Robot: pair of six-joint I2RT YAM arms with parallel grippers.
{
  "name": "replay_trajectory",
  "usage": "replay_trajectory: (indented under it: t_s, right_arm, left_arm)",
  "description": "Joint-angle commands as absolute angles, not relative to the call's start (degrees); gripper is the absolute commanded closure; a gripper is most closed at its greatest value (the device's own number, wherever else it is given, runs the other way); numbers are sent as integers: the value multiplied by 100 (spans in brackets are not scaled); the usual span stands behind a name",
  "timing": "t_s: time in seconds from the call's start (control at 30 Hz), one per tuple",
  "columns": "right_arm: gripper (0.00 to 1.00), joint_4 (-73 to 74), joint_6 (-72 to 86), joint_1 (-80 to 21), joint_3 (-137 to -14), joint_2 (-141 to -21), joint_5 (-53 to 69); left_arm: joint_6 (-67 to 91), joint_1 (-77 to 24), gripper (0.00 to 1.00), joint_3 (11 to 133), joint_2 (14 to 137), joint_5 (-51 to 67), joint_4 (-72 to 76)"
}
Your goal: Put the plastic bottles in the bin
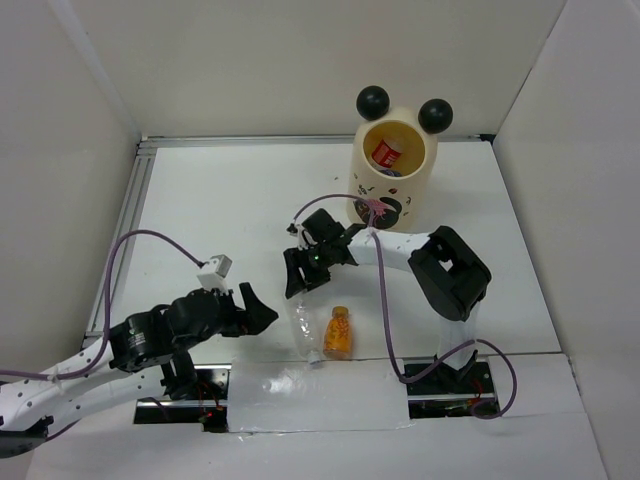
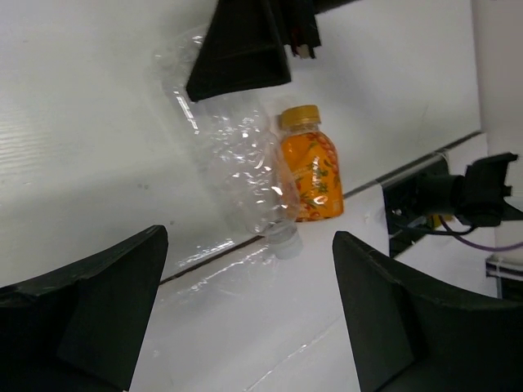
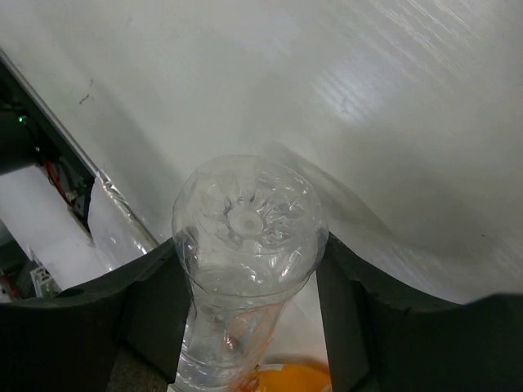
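R end effector (image 3: 249, 278) pinching clear bottle (image 3: 249, 220) by base, grip plain only in wrist cam; L end effector (image 2: 245, 302) spread

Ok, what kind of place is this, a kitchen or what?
Probably a robot test cell: a white table walled by plain panels, a left arm and right arm bolted at its near edge, plus props: a bin, an orange bottle.

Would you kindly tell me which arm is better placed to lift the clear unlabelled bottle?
The right: the right gripper straddles the base of the clear bottle, while the left gripper sits open, apart from it.
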State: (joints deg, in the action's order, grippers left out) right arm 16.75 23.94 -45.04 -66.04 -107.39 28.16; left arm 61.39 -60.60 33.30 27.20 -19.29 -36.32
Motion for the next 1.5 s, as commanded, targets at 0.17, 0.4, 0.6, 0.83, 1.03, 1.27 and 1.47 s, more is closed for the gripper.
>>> replay_trajectory:
  t_s: [0.17, 0.4, 0.6, 0.83, 1.03, 1.27, 1.47]
  right_arm:
    - [93, 1995, 670, -4535, -8461, -10354, 3059]
    - [98, 2065, -764, -3580, -10176, -10029, 3461]
    - [97, 1837, -1590, -2446, -11485, -9915, 4578]
    - [100, 1767, -2741, -1688, -11453, -9677, 4737]
    - [100, 1407, -2945, -1170, -10855, -9352, 4728]
    - [100, 985, -2304, -537, -10924, -9149, 5167]
    - [100, 590, -933, -149, -11268, -9097, 6126]
  left_arm:
    - [4862, -6091, 7, 3261, 2461, -336, -1769]
    - [4412, -6091, 7, 3401, 2917, 1080, -397]
    - [4411, -6091, 6, 3401, 3831, 767, -341]
    - [4597, -6091, 5, 3077, 4657, -53, -98]
    - [4667, -6091, 5, 3023, 5263, 0, 624]
    - [4667, -6091, 5, 3128, 5449, -35, 703]
    - [4553, -6091, 3, 3234, 5686, -255, 553]
